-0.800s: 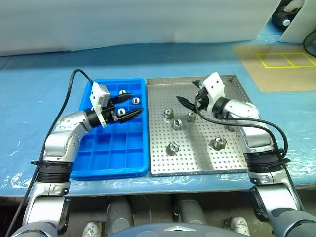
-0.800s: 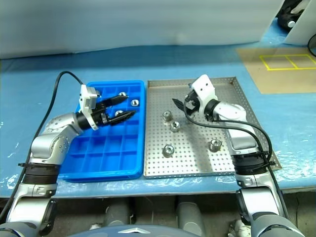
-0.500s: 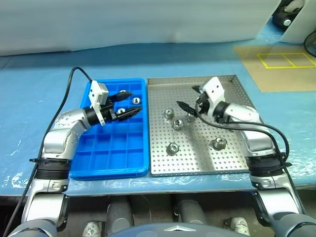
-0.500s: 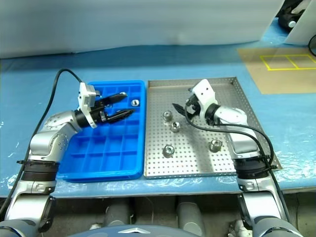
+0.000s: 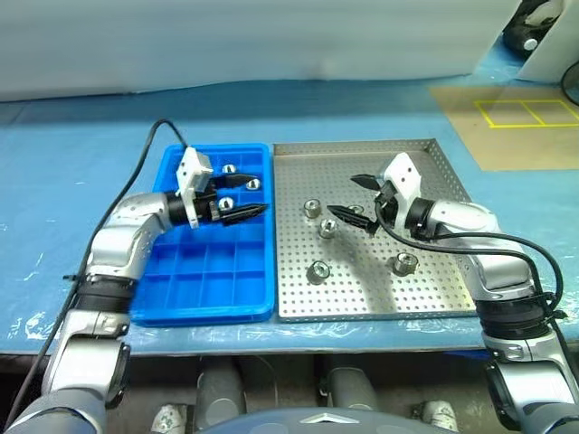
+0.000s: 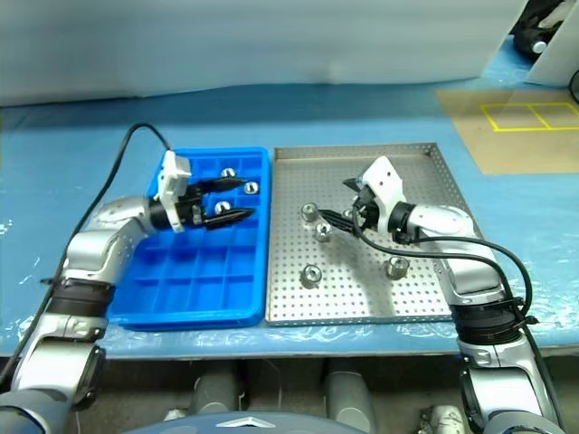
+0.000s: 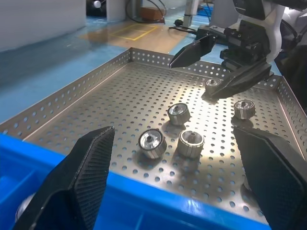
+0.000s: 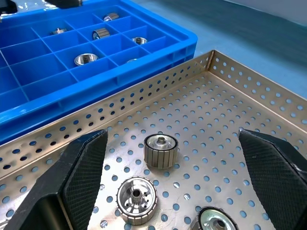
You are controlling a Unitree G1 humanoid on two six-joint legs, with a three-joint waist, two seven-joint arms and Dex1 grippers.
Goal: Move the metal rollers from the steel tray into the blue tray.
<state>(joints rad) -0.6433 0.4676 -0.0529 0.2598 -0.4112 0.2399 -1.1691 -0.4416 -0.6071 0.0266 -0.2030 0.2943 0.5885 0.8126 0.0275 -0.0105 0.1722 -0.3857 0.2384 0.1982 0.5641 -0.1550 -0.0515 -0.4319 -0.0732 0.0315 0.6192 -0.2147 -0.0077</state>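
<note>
The steel tray holds several loose metal rollers: one at the back left, one beside it, one nearer the front, and one to the right. My right gripper hovers open just above the tray. A further roller sits by its lower finger. The right wrist view shows three rollers between its spread fingers. The blue tray lies left of the steel tray, with six rollers in its far compartments. Over those compartments my left gripper is open and empty, pointing at the steel tray.
Both trays lie side by side on a pale blue table sheet. A brown board with yellow tape lines lies at the far right. Black cables loop off both wrists.
My right gripper has come down and toward the front, closer to the rollers in the middle of the steel tray. The left gripper has shifted slightly toward the steel tray. Both stay open.
</note>
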